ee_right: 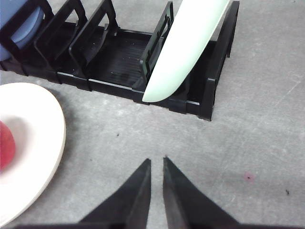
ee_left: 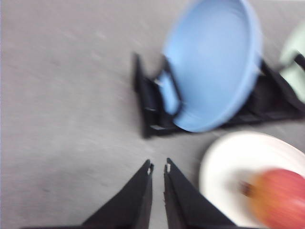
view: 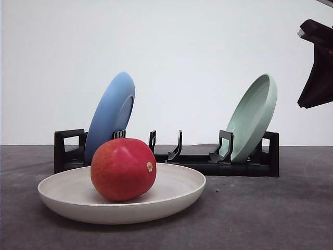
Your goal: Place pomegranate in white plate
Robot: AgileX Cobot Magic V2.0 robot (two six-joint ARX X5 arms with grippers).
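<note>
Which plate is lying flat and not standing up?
The white plate. It lies flat on the table with the pomegranate in it, while the blue plate and the green plate stand tilted in the black rack.

Count on the table: one pomegranate [view: 123, 169]. Plates, three in total: one white plate [view: 73, 198] lying flat, one blue plate [view: 111, 114] and one pale green plate [view: 253, 116], both standing on edge. One black dish rack [view: 197, 159]. Grippers, two: one left gripper [ee_left: 158, 167], one right gripper [ee_right: 157, 161].
</note>
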